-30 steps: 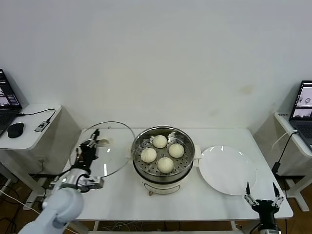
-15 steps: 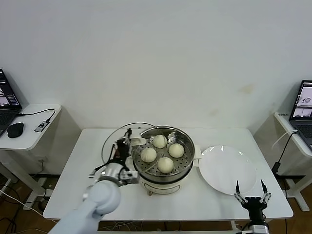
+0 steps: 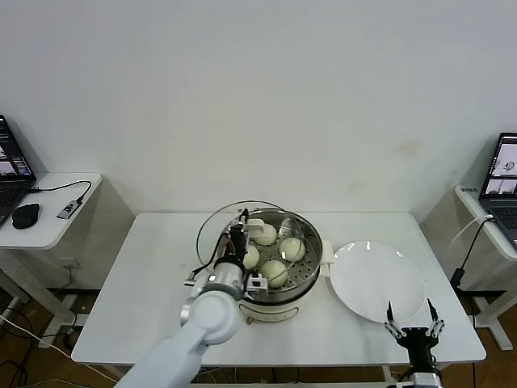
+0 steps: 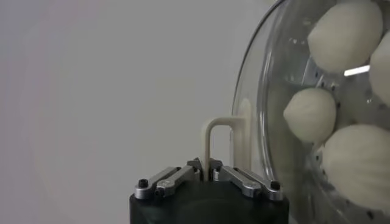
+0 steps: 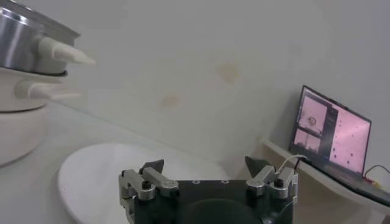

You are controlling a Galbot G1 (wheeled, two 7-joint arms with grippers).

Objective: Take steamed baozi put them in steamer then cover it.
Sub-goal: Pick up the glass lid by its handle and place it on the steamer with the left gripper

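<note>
The steamer [image 3: 311, 267] stands mid-table, a shiny steel pot on a cream base, with several cream-white steamed baozi [image 3: 292, 249] on its perforated tray. My left gripper [image 3: 239, 234] is shut on the cream loop handle [image 4: 216, 129] of a clear glass lid [image 3: 212, 230]. The lid hangs tilted over the steamer's left side. Through the glass [image 4: 268, 91] the baozi [image 4: 311, 115] show. My right gripper [image 3: 412, 325] is open and holds nothing, low at the table's front right edge, near the white plate [image 3: 376, 279]. In the right wrist view, its fingers [image 5: 152, 167] stand wide apart.
The flat white plate [image 5: 97, 173] lies right of the steamer [image 5: 24, 42], with nothing on it. A side table [image 3: 56, 212] with a mouse [image 3: 26, 215] stands far left. Another side table with a laptop [image 3: 505, 174] stands far right.
My left gripper has carried the glass lid rightward from the table's left side to above the steamer. The right gripper has drifted slightly left along the front edge.
</note>
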